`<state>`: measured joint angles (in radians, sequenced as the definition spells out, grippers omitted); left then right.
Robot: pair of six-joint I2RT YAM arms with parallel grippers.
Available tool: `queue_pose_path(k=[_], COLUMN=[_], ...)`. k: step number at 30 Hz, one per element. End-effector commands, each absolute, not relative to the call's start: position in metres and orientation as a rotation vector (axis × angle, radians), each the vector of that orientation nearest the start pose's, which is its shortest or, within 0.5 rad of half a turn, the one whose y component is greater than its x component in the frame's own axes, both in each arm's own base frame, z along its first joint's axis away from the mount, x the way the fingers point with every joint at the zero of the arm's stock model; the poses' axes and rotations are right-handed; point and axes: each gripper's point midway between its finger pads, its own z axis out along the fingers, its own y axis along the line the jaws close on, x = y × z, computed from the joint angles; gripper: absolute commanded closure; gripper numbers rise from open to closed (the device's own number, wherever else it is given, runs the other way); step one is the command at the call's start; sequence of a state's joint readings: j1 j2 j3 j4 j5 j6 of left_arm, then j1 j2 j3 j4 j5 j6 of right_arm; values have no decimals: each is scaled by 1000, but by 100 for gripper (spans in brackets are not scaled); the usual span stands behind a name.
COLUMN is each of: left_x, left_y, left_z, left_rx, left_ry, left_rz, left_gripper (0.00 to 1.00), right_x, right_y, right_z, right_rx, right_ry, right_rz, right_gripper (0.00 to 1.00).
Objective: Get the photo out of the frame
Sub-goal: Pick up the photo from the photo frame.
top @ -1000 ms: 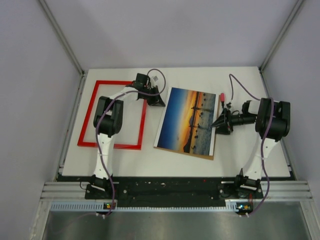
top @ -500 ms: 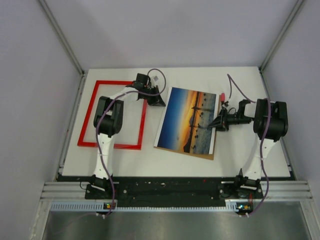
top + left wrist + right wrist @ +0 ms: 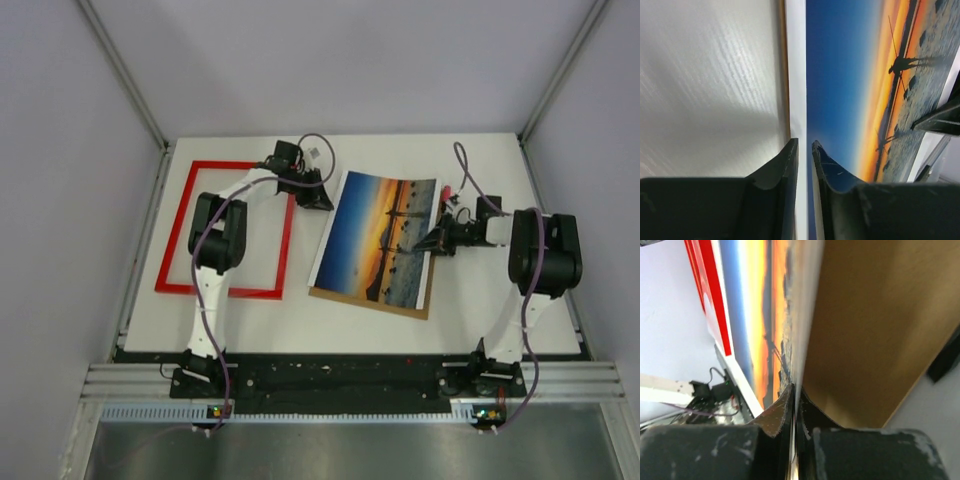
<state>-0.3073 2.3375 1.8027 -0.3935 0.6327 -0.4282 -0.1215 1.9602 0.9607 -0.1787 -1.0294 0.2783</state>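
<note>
A: Right jaws?
B: The right gripper (image 3: 796, 390) is pressed together on the photo (image 3: 380, 235), pinching its right edge. The print runs straight in between the two fingers.
A: Edge lifted?
B: Yes. That side is raised off the backing board (image 3: 870, 330), and the bare brown face sits just beside the fingers in the wrist view. From above, the board shows as a brown strip along the photo's near and right edges.
A: Left jaws?
B: The left gripper (image 3: 804, 145) has its fingers parted by a narrow slit. It sits at the photo's left edge, near the far corner, and the white border shows through the gap. Can't tell if the tips touch the paper.
A: Where's the frame?
B: The frame (image 3: 176, 228) lies flat on the table (image 3: 480, 310), left of the photo and apart from it. White tabletop shows through its opening. The left arm crosses over its right side.
</note>
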Motion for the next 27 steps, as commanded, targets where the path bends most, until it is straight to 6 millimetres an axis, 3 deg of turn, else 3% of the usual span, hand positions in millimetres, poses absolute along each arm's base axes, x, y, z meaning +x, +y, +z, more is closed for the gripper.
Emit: queue_pose_path(k=[1, 4, 5, 8, 11, 13, 17, 22, 27], left_x=[501, 517, 519, 521, 514, 503, 475, 431, 401], left_y=[-259, -227, -216, -187, -166, -166, -188, -253, -307], left_z=[137, 184, 199, 230, 244, 243, 230, 197, 158], left_rx=[232, 214, 210, 205, 201, 228, 335, 497, 434], left_ry=[2406, 2319, 2290, 2227, 2203, 2207, 2243, 2327, 2415], left_rz=[-1035, -967, -946, -874, -828, -822, -827, -928, -1147], left_gripper=[67, 38, 32, 24, 20, 19, 17, 11, 7], right_x=[380, 384, 381, 379, 377, 379, 390, 404, 415], right_y=[102, 87, 82, 70, 65, 59, 41, 35, 30], right_z=[98, 126, 131, 144, 144, 136, 124, 147, 160], right_rx=[134, 227, 269, 372, 514, 615, 727, 801, 834], right_ry=[2198, 2070, 2037, 1966, 1937, 1941, 1939, 1846, 1795], right_rz=[1207, 1167, 1155, 1088, 1075, 1052, 1002, 1035, 1025], right_gripper=[100, 100, 100, 100, 100, 100, 100, 100, 100])
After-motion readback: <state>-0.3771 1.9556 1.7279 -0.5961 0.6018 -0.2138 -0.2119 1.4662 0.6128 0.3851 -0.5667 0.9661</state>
